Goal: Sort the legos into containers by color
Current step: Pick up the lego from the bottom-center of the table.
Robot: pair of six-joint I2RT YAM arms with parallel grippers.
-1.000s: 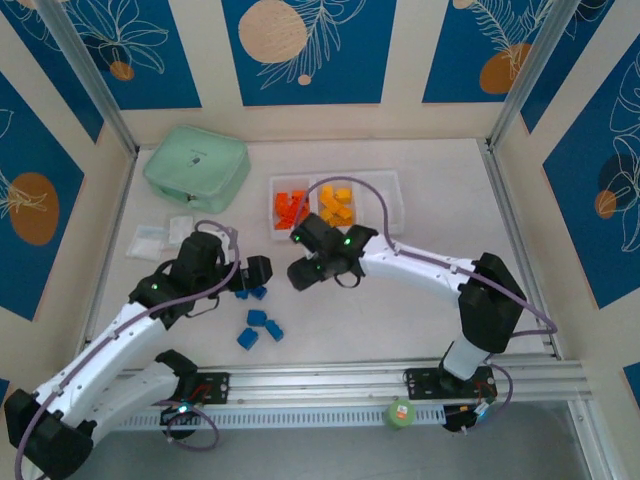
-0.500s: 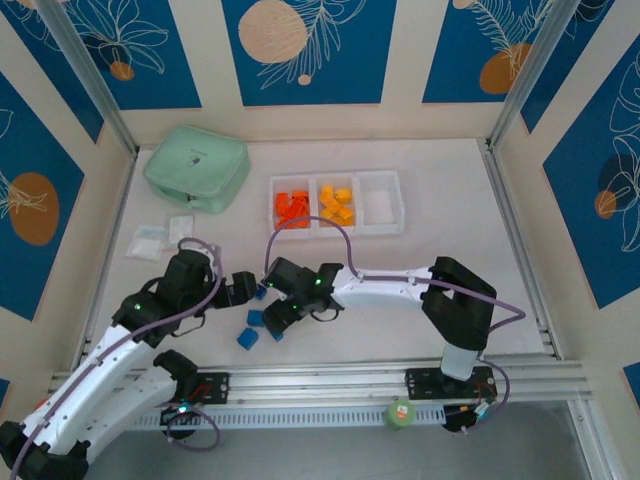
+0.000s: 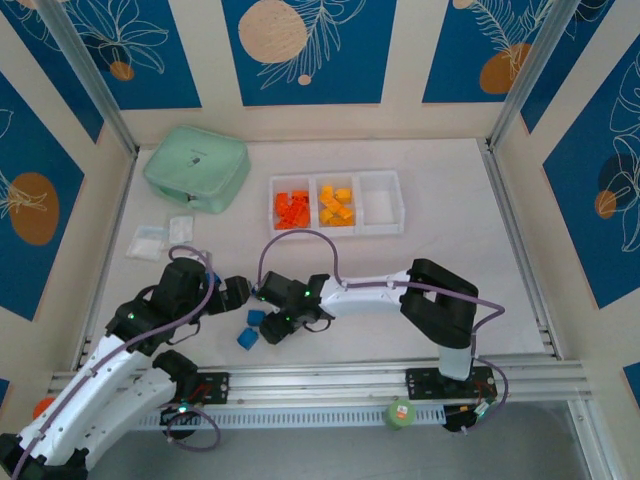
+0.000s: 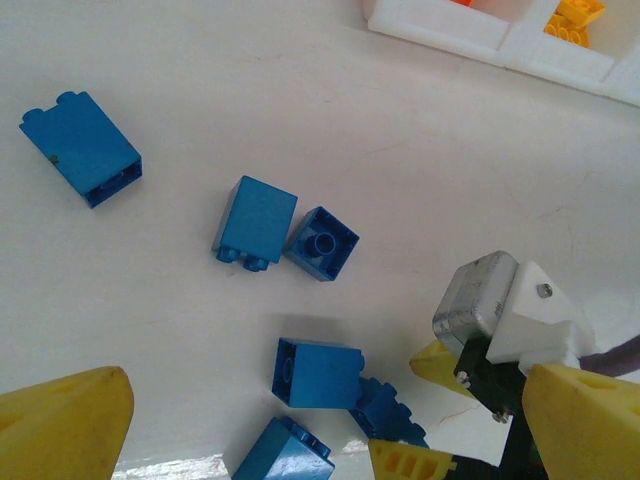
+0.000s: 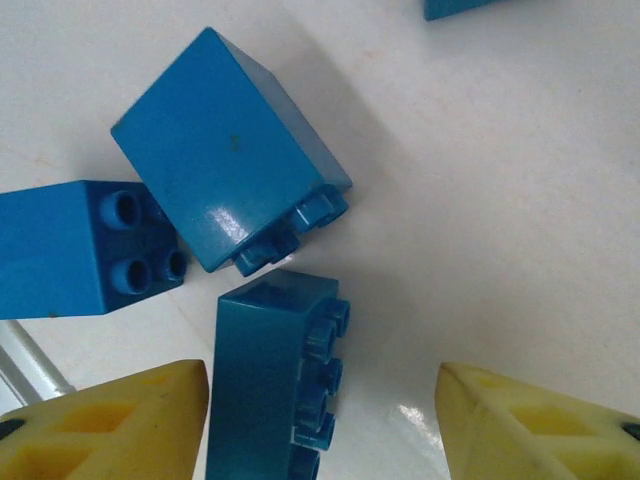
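Several blue legos lie loose near the table's front: a loose cluster, some touching. My right gripper (image 3: 270, 327) stands open, low over that cluster. A long blue brick (image 5: 268, 385) lies between its fingers, close to the left finger (image 5: 110, 420); two more blue bricks (image 5: 228, 162) (image 5: 85, 245) sit just beyond. My left gripper (image 3: 237, 292) hangs open beside them, nothing held. The containers (image 3: 337, 178) stand at the back: red-orange legos (image 3: 292, 207) in the left bin, yellow-orange legos (image 3: 335, 205) in the middle, the right bin (image 3: 381, 203) bare.
A mint green zip case (image 3: 196, 165) lies at the back left, with small clear bags (image 3: 150, 241) in front of it. A metal rail (image 3: 400, 378) runs along the near edge. The two grippers are close together over the blue bricks.
My right arm has swung from in front of the bins down and left to the blue bricks. My left arm has drawn back a little toward the near left.
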